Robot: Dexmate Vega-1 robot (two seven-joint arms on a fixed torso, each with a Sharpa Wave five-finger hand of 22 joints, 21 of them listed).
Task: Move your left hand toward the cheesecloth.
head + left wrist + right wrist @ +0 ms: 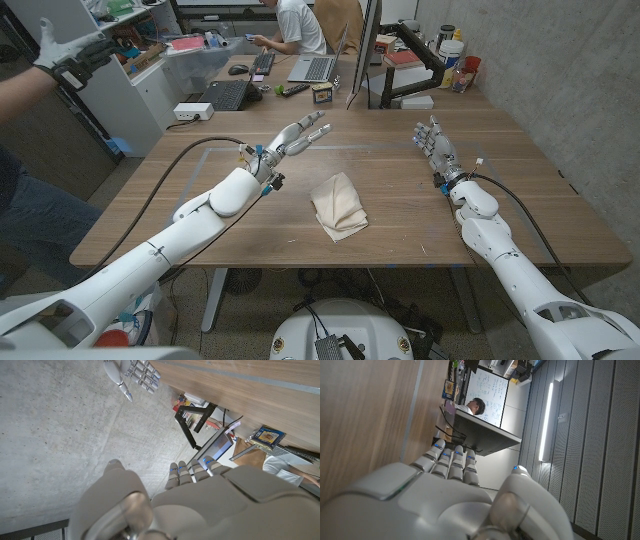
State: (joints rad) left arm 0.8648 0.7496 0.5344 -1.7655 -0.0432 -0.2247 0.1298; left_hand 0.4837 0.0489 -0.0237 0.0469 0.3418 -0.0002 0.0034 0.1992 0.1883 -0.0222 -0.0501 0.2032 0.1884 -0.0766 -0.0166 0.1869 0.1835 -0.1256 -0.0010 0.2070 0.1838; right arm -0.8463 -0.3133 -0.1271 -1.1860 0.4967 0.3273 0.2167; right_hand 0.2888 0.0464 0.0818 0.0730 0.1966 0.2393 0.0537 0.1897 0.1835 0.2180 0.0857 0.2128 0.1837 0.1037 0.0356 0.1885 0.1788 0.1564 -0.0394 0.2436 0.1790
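I had my left hand (298, 134) up above the desk (520, 200), upper middle of the frame, fingers apart and holding nothing. The cheesecloth (338, 205) lay mid-frame, lower right of it, well apart. My right hand (434, 147) waited open. I judged the reach barely begun.

The brown wooden table (400, 215) has a smooth, matt grained top. At its centre lies the cream, loosely woven cheesecloth (338, 204), soft, creased and dull. The left hand (297, 134), at eleven o'clock from it, and the right hand (434, 145), at two o'clock, wear smooth, faintly glossy grey-white plastic shells.
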